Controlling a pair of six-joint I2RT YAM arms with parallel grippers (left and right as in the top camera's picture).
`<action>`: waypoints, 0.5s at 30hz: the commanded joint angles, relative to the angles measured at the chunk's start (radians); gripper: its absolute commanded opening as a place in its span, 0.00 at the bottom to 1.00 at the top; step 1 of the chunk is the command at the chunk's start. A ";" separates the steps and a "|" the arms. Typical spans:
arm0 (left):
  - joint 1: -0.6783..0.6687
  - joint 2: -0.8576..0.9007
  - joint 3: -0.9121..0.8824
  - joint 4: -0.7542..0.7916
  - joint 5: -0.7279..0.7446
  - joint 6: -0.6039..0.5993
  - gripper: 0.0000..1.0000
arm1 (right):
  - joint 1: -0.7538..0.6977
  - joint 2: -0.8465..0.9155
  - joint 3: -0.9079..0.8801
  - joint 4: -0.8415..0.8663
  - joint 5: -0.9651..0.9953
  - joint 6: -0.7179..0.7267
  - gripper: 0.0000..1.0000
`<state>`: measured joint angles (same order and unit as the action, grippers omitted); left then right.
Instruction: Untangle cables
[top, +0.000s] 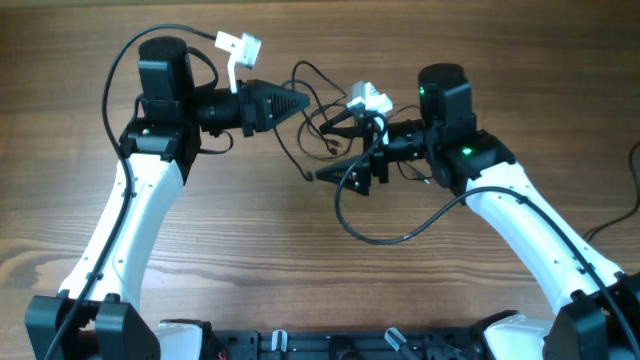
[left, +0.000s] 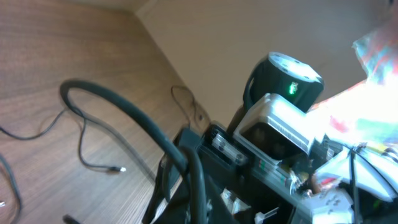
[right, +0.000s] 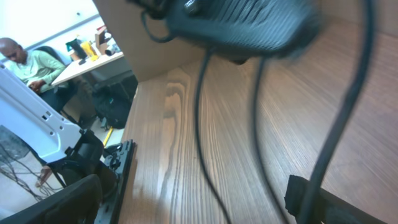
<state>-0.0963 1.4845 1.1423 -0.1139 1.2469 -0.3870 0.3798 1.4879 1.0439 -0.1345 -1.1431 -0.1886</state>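
The cables (top: 318, 118) are thin black cords looping on the wood table between my two grippers. My left gripper (top: 300, 100) points right with its tip shut at the left side of the bunch. In the right wrist view two thin cords (right: 200, 118) run down from its dark tip, so it seems to pinch them. My right gripper (top: 332, 150) points left and stands open, and one of those cords passes between its fingers (right: 306, 196). The left wrist view shows a loose cord with a small plug end (left: 117, 169) lying flat. There my own left fingers are lost in dark blur.
A thick black arm cable (top: 390, 235) sweeps over the table below the right gripper, and a cord held by my left gripper shows as an arch in the left wrist view (left: 124, 106). A white camera (top: 240, 46) sticks out above the left wrist. The table's edge (right: 134, 93) is close.
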 joint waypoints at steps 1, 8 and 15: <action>-0.005 -0.010 0.005 0.065 -0.037 -0.295 0.04 | 0.048 -0.019 0.011 0.000 0.107 -0.018 0.96; -0.060 -0.010 0.005 0.074 -0.200 -0.619 0.04 | 0.136 -0.019 0.011 0.014 0.340 0.006 0.95; -0.120 -0.010 0.005 0.074 -0.272 -0.698 0.04 | 0.165 -0.019 0.011 0.016 0.694 0.160 0.09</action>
<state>-0.2047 1.4845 1.1419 -0.0448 1.0054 -1.0462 0.5438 1.4879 1.0439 -0.1230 -0.6209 -0.1009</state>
